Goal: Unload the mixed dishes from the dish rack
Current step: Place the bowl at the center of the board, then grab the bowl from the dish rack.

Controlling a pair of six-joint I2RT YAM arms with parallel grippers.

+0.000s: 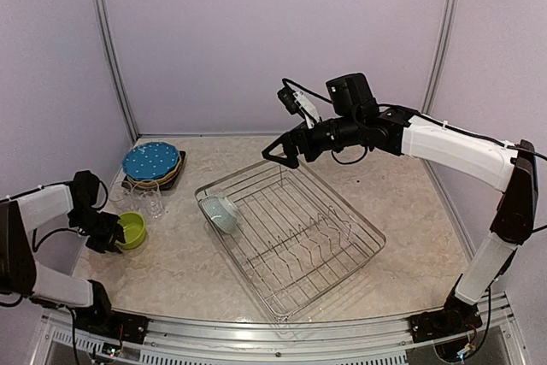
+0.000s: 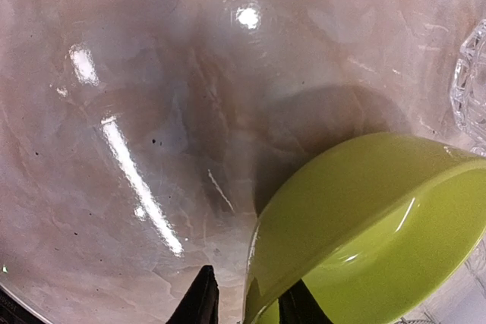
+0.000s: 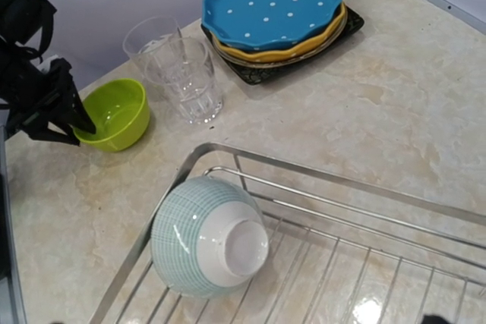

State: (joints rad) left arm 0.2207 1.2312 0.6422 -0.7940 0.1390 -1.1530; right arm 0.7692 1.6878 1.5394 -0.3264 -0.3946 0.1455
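The left end effector [image 2: 250, 305] straddles the rim of the lime bowl [image 3: 114, 115], one finger inside and one outside; a sliver of tabletop [image 1: 410, 194] shows between the outer finger and the bowl wall, so the hold is released rather than clenched. The bowl sits upright on the tabletop near the left edge, outside the rack [image 1: 382, 235]. Just beside it, farther back, stand two clear glasses [image 3: 186, 77], upright and close together. Behind them is a stack of plates: a blue-dotted plate [image 3: 269, 1] on top, an orange one [image 3: 304, 47] under it, and a black square plate [image 3: 345, 24] at the bottom. The right end effector [image 1: 278, 153] hangs above the rack's far corner with its fingers spread wide and nothing between them. Below it, in the rack's far-left corner, a pale-blue bowl [image 3: 201, 237] lies on its side against the wire wall, its white foot facing up and inward. The tines in the rest of the rack hold no dishes.
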